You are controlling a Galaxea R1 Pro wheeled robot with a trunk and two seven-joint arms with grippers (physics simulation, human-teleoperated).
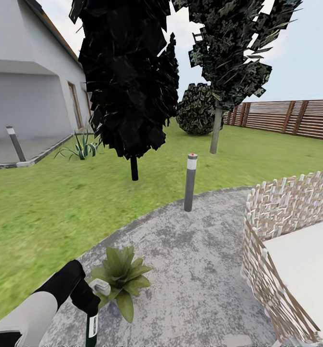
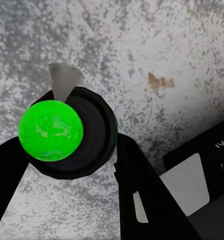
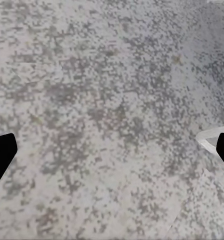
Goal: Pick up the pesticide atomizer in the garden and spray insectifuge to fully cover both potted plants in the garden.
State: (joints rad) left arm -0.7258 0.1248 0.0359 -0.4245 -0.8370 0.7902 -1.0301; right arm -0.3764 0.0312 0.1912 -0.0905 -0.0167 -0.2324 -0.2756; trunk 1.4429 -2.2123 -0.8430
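Atomizer (image 1: 91, 328) clamped in left end effector (image 1: 90, 308) over mottled paving (image 1: 190, 270).

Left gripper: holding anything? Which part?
Yes. The left gripper is shut on the pesticide atomizer, its fingers clamping the dark bottle body. The right gripper holds nothing.

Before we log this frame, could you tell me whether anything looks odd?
In the left wrist view, the pesticide atomizer in the left tool shows a bright green ball on top, not red. The potted plant looks upright and intact.
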